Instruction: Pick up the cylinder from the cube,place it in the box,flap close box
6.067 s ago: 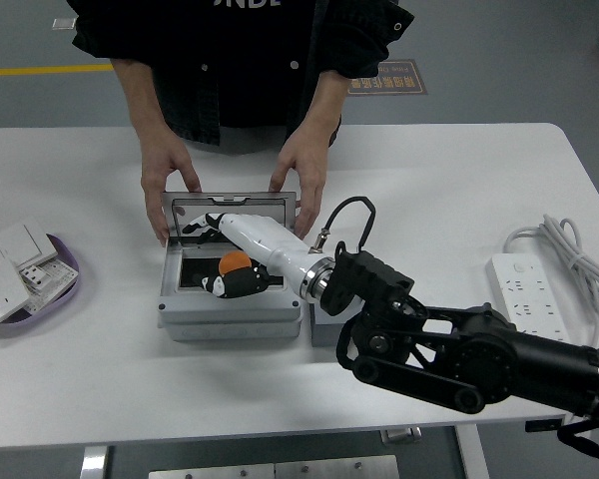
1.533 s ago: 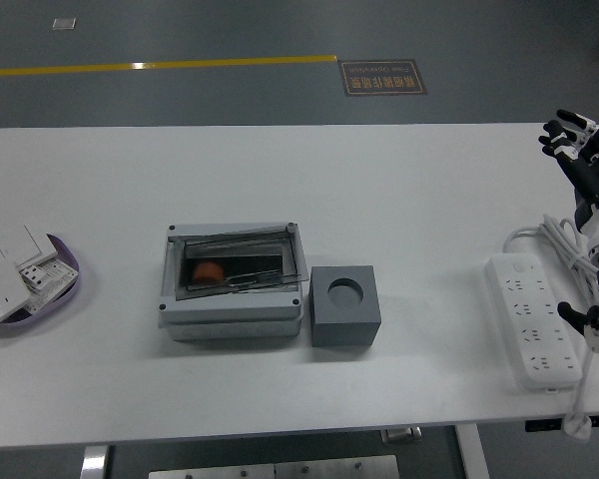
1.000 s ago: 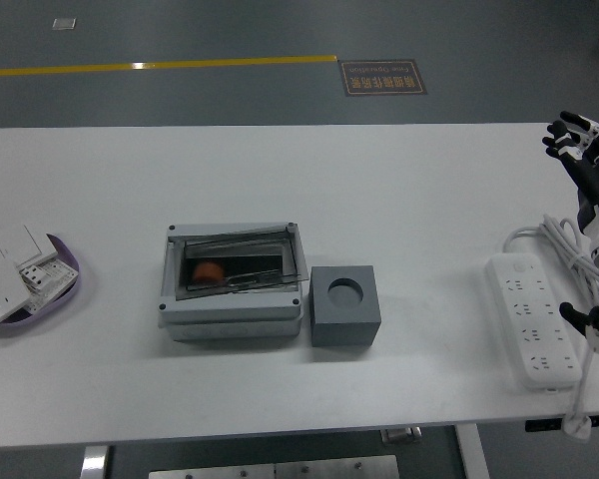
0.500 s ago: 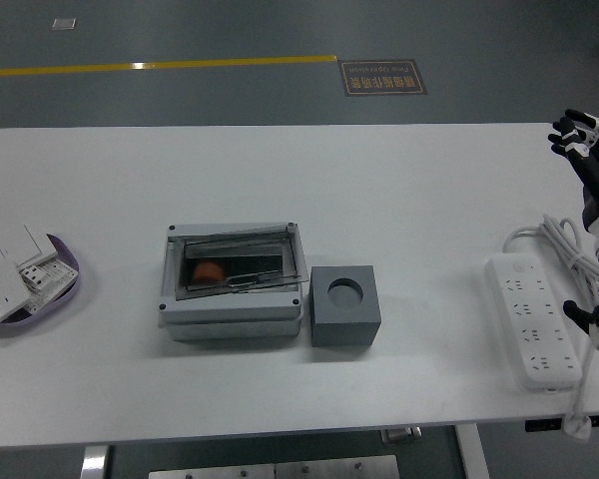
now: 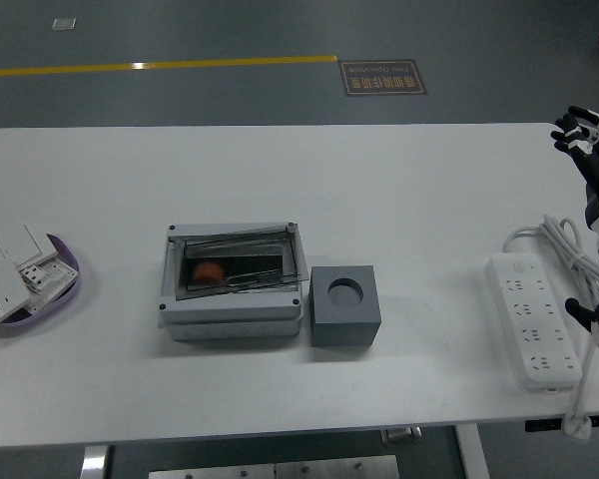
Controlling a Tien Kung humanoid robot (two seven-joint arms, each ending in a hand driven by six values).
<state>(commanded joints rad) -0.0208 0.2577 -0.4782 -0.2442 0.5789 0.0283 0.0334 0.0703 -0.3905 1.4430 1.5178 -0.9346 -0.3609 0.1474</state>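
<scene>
The grey box stands left of the table's middle with its clear flap lying down over the opening. The orange cylinder shows inside through the flap, at the left. The dark grey cube stands just right of the box, its round hole empty. My right hand is raised at the far right edge, fingers spread, holding nothing, far from the box. The left arm is out of view.
A white power strip with its coiled cord lies at the right, under my right arm. A purple dish with white switch plates sits at the left edge.
The person's hands and my right hand have left the box, and the flap now lies down over the cylinder. Over the last second my right hand drifted slightly further right.
</scene>
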